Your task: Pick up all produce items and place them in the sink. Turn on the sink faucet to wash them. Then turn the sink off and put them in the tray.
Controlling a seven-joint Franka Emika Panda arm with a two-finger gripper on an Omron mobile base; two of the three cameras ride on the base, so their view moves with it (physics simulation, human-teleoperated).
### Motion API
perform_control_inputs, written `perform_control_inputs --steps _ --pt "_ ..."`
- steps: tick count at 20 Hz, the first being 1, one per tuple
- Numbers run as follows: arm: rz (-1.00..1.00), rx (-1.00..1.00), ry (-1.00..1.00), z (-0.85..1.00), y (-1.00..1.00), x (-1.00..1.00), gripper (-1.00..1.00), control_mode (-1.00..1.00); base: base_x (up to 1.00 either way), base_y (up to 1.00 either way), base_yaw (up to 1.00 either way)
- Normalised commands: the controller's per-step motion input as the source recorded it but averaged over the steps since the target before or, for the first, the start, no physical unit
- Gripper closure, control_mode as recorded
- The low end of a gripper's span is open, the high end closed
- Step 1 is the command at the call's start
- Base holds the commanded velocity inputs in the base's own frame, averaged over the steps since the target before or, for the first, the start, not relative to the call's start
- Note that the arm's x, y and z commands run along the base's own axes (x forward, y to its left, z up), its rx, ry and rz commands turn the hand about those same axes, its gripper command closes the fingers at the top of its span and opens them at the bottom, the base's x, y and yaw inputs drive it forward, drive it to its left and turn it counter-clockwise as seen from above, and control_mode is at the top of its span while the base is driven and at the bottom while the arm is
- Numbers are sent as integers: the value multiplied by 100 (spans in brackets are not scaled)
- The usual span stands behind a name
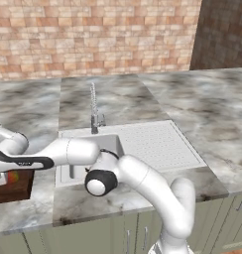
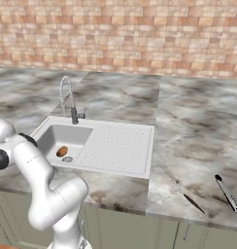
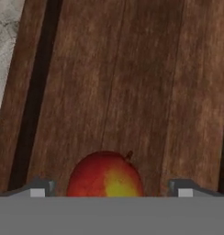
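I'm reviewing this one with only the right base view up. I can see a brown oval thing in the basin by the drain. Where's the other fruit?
Observer: The red-and-yellow fruit lies on the wooden tray, between the tips of the pincer.
Operator: Is it gripped?
Observer: No; in the hand view the jaws stand wide, with a gap on each side of the fruit.
Operator: Where is the tray?
Observer: In the left base view it sits on the counter left of the sink.
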Motion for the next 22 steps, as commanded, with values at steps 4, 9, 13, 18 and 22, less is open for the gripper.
perform_control_inputs --steps 4,9,13,18,22 --pt "3 -2 3 53 0 8 -100 -100 0 0 0" --pt "0 -3 8 57 -10 32 -100 -100 0 0 0" --pt "0 -2 2 29 -37 33 -100 -100 0 0 0" --pt "0 -13 -1 2 -44 22 -100 -100 0 0 0" --pt "0 -21 -6 12 -47 20 -100 -100 0 0 0"
